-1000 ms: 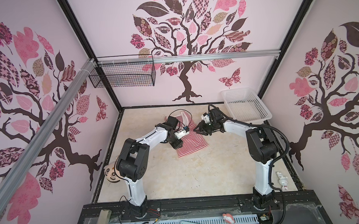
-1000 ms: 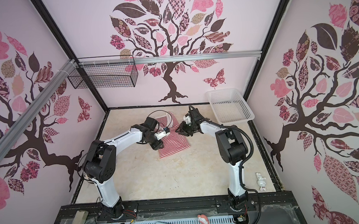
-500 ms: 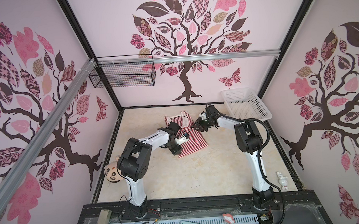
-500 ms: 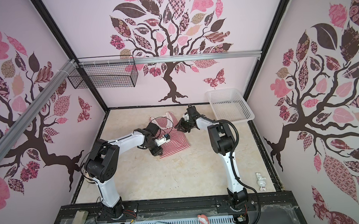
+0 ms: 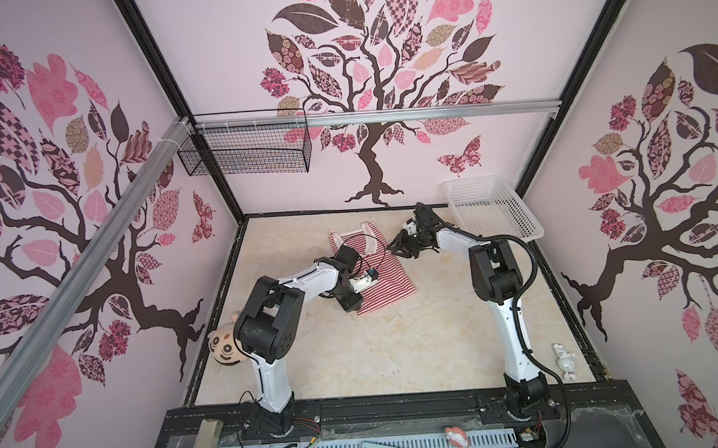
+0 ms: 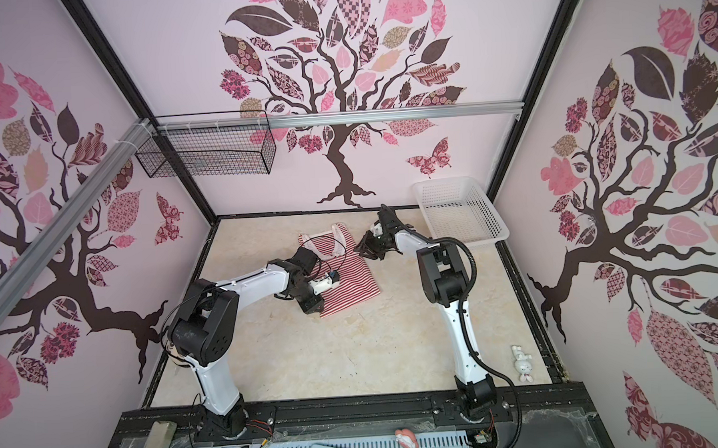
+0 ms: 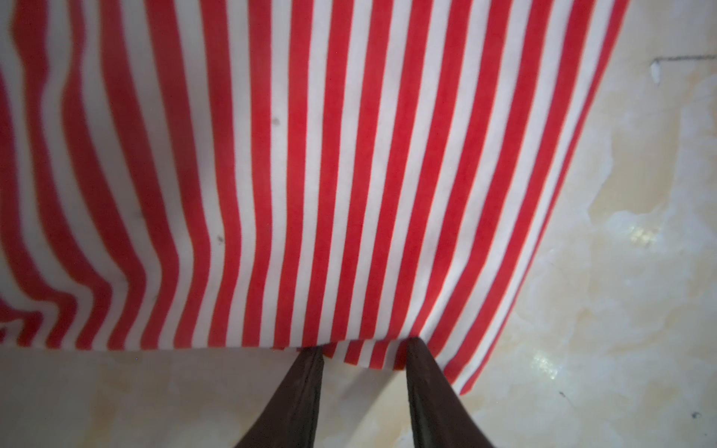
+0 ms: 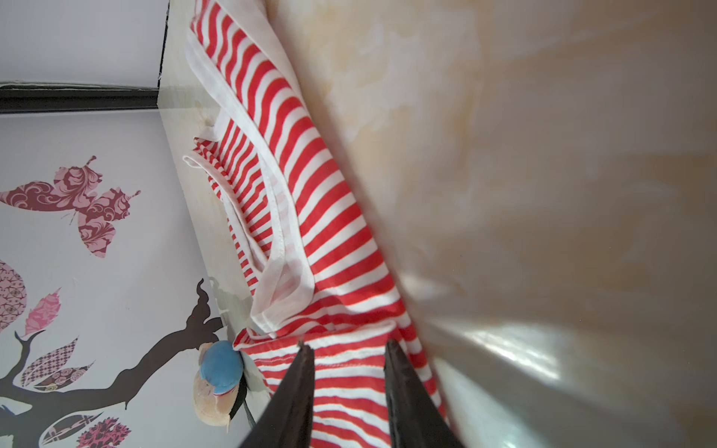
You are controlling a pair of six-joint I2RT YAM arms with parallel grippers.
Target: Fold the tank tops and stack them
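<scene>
One tank top point(image 5: 386, 278) point(image 6: 351, 283), striped red and white, lies flat on the table in both top views, straps toward the back wall. My left gripper point(image 5: 355, 309) point(image 6: 311, 306) is low at its near left hem corner. In the left wrist view its dark fingers stand apart at the hem point(image 7: 349, 174), with a small lip of cloth between the tips point(image 7: 364, 347). My right gripper point(image 5: 396, 248) point(image 6: 362, 250) is down at the right side by the armhole. There its fingers are spread over the striped cloth point(image 8: 329, 217), tips apart point(image 8: 347, 345).
A white plastic basket point(image 5: 532, 230) stands at the back right corner. A black wire basket point(image 5: 246, 151) hangs on the back rail. A plush doll head point(image 5: 223, 347) lies at the table's left edge, and a small white rabbit figure point(image 5: 565, 355) at the right front.
My left gripper slid along the tank top's left side toward the near hem corner. The right gripper shifted slightly back and left, and the right arm's elbow swung left.
</scene>
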